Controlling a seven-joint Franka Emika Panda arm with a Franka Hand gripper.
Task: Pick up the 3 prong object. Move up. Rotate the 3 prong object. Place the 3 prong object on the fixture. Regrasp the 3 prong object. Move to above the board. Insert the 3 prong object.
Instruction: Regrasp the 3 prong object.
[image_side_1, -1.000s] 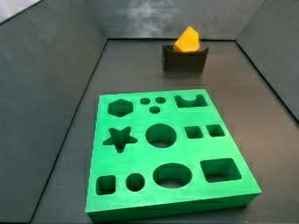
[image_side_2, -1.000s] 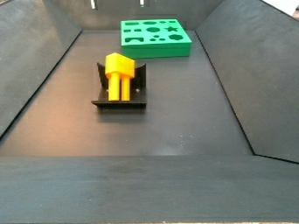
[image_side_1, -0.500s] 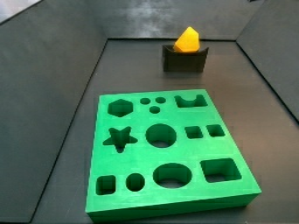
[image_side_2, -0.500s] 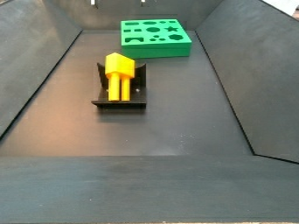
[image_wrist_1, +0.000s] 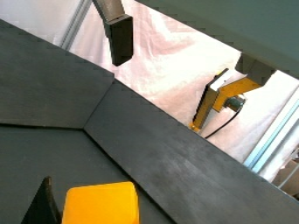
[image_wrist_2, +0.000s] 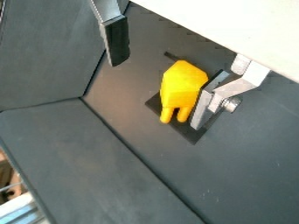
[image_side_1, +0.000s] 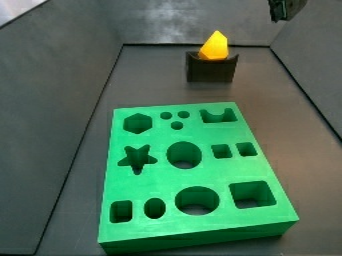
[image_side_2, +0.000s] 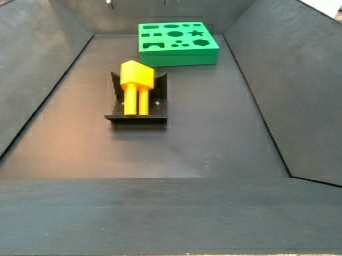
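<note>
One small yellow-orange piece, the 3 prong object (image_side_2: 135, 82), sits on the fixture (image_side_2: 138, 107) in both side views. Its long prongs show best in a side view, where they stand on the dark fixture. In the other side view (image_side_1: 214, 44) only its pointed top shows, poking up out of the notch in the dark block (image_side_1: 213, 66). Nothing is touching the piece.

On the floor, well apart from the fixture, lies the big green board (image_side_1: 195, 170). It lies flat. Its top is full of holes: a hexagon, a star, circles, squares and three little round ones. The same board shows far off in a side view (image_side_2: 177, 43), past the fixture, near the back wall of the dark bin (image_side_2: 54, 75).

Up high is the gripper (image_wrist_2: 170, 52). It is above the piece and not touching it. Its two fingers stand wide apart with nothing between them. One finger (image_wrist_2: 115, 39) has a dark pad, and the far one (image_wrist_2: 225, 90) is a silver plate just beside the piece as the camera sees it. In a wrist view the gripper (image_wrist_1: 181, 66) hangs over the bin wall, with a corner of the yellow piece (image_wrist_1: 100, 207) low in the picture. In a side view only a small dark bit of the gripper (image_side_1: 279, 9) peeks in at the top edge, above and to the right of the fixture.
</note>
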